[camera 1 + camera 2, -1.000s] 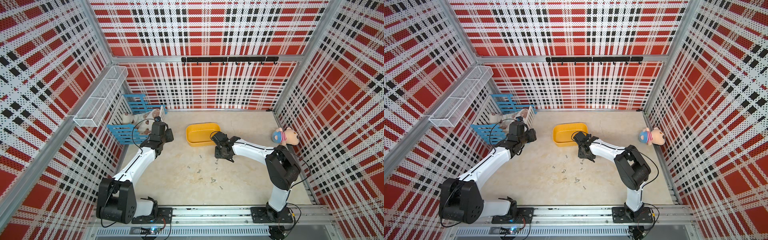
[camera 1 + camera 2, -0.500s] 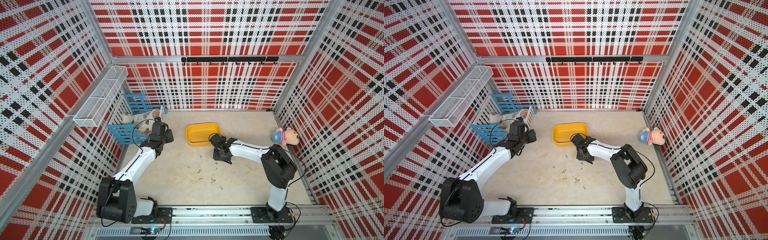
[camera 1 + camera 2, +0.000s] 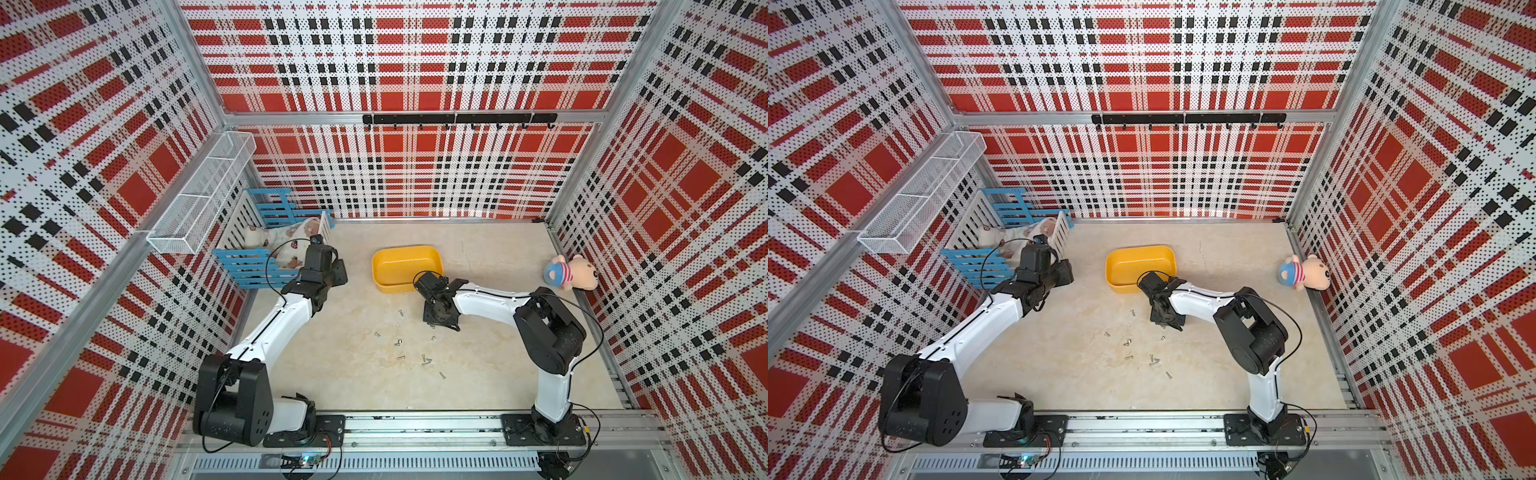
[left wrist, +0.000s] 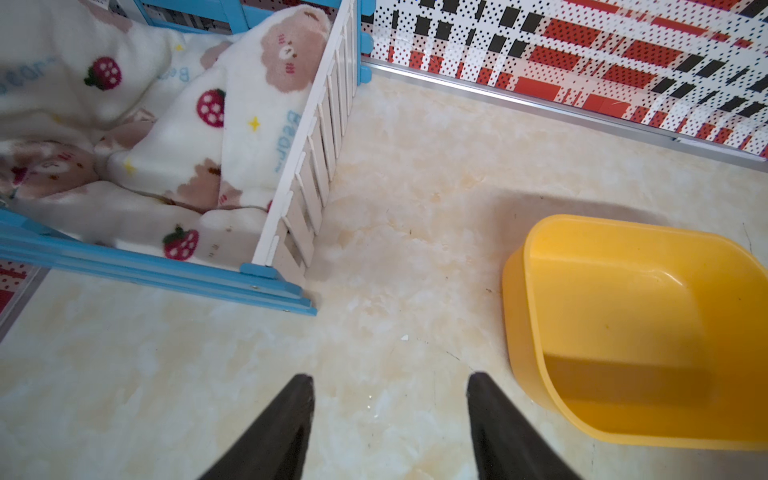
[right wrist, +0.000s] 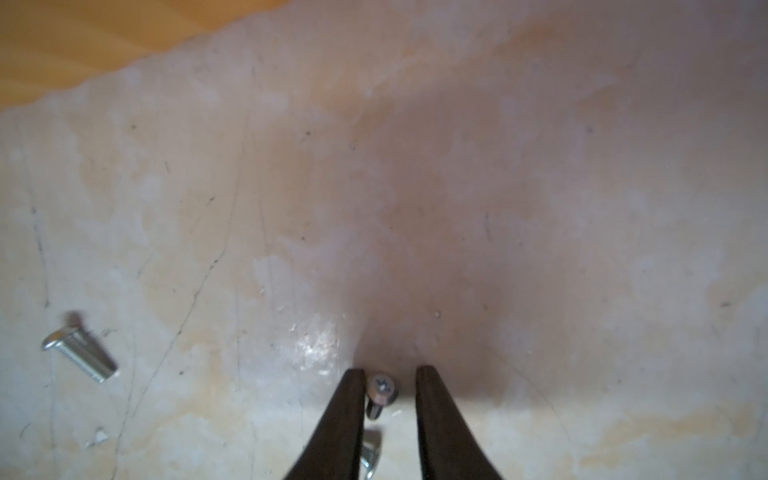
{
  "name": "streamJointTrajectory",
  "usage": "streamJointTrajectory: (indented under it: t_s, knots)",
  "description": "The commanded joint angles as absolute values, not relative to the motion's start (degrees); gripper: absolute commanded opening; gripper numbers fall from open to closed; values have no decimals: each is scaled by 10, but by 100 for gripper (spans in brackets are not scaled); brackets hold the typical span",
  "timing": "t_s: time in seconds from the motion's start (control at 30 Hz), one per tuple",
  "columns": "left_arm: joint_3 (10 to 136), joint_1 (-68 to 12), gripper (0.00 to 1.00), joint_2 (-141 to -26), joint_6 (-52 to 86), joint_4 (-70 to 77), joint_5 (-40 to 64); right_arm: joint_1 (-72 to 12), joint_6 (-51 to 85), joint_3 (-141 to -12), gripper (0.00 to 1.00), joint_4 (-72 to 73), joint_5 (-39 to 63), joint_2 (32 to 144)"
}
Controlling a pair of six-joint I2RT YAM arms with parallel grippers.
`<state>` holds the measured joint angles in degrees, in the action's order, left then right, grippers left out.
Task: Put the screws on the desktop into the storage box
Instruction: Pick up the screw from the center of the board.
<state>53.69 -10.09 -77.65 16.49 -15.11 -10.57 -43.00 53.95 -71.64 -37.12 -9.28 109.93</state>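
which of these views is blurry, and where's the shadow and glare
Right wrist view: soft overall, the storage box an orange smear; a dark shadow lies on the desktop ahead of the right gripper, a small glare patch beside it. Left wrist view: sharp, the box casting a soft shadow. Both top views: crisp, plaid walls bowed by the wide lens.

- Storage box point(image 3: 405, 266): on the desktop point(image 3: 478, 374), centre of frame in both top views, toward the back wall.
- Screws point(image 3: 398, 343): scattered on the desktop, below the box in frame.
- Right gripper point(image 3: 439, 318): just below the box's lower right corner; one screw point(image 5: 381, 388) lies between its fingers, against one of them.
- Left gripper point(image 4: 390, 378): left of the box, beside the slatted crate point(image 3: 249, 270).
- Wire basket point(image 3: 199, 199): on the left wall, above the crate.
- Plush toy point(image 3: 571, 272): right edge of the desktop.
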Motion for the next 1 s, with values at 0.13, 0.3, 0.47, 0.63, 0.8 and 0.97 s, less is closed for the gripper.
streamJointTrajectory:
  t_s: [0.13,0.3,0.47,0.63,0.8,0.97]
  knots:
    - [541,-105,65,-780,162,-156,-114,-435,541,-717,16,-374,-97,1108]
    - [541,-104,65,-780,163,-156,-116,-435,539,-712,6,-375,-102,1100]
    - [541,-106,65,-779,162,-156,-118,-438,533,-714,0,-389,-121,1078]
    - [541,-106,65,-779,162,-157,-120,-444,518,-722,0,-422,-159,1031]
    - [541,-107,65,-778,162,-158,-120,-444,498,-739,0,-466,-175,973]
    - [541,-107,65,-780,162,-158,-120,-441,455,-821,0,-509,-194,963]
